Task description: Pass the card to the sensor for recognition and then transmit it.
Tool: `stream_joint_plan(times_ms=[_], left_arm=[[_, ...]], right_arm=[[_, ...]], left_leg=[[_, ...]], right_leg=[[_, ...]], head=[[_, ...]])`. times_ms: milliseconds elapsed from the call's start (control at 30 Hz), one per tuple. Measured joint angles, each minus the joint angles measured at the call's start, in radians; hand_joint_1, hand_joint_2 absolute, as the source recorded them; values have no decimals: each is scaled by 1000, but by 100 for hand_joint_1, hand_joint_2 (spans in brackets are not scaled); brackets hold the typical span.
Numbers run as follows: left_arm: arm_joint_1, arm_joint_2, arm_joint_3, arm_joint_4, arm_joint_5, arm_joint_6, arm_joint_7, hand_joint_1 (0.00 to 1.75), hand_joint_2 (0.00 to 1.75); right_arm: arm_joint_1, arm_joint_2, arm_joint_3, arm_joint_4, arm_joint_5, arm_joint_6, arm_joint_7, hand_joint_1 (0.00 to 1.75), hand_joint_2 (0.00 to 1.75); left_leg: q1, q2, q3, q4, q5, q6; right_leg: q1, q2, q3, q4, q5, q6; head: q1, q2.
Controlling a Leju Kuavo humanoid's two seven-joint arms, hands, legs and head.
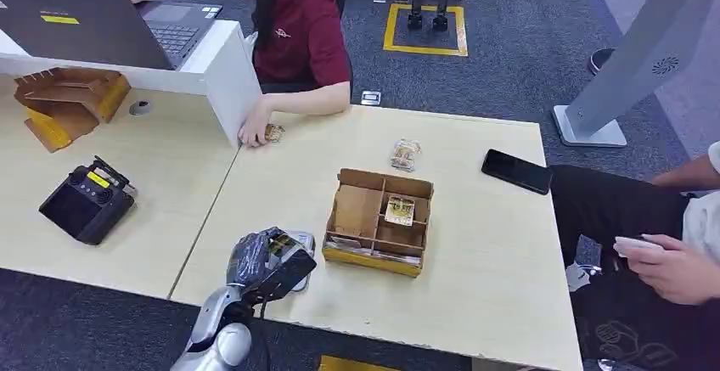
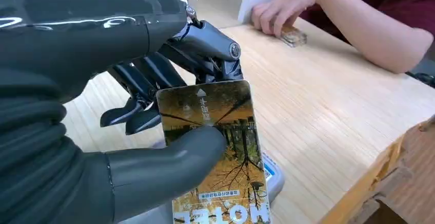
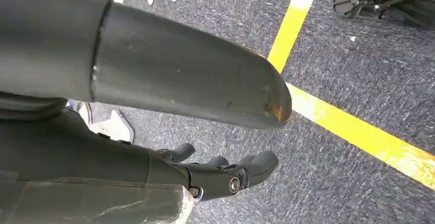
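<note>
My left hand [image 1: 265, 262] holds a hotel card [image 2: 218, 149] printed with yellow autumn trees, the thumb [image 2: 169, 160] pressing its face and the dark fingers [image 2: 146, 93] behind it. The card [image 1: 285, 242] sits just above a small white-and-blue sensor [image 2: 273, 174] lying on the table [image 1: 475, 303] near the front edge; whether card and sensor touch I cannot tell. The sensor [image 1: 304, 238] is mostly hidden under my hand. My right hand [image 3: 215, 178] hangs beside my body over the grey carpet, holding nothing, its fingers loosely extended.
A compartmented cardboard box [image 1: 378, 222] with another card [image 1: 399, 210] stands just right of my left hand. A wrapped packet [image 1: 406, 154] and a black phone [image 1: 516, 171] lie farther back. One person's hand [image 1: 255, 132] rests by the white divider; another person [image 1: 671, 261] sits at right.
</note>
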Motion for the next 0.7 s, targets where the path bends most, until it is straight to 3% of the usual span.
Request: stream_joint_plan(times_ms=[500,600,700], left_arm=[[-20,-53,51,108,-180,79,44,175,175],[-20,-60,71,119,-161,76,11,175,175],[-18,-66,88,119,-76,82,-90,175,175]], right_arm=[[-1,6,-6,0,31,-13,-30,0,0],[-1,6,-7,0,35,-13,-31,0,0],[-2,6,-9,0,44,-13,-32,0,0]], left_leg=[[0,0,0,0,0,0],[0,0,0,0,0,0],[0,0,0,0,0,0]], right_leg=[[0,0,0,0,0,0],[0,0,0,0,0,0],[0,0,0,0,0,0]], head=[[0,0],[0,0],[0,0]])
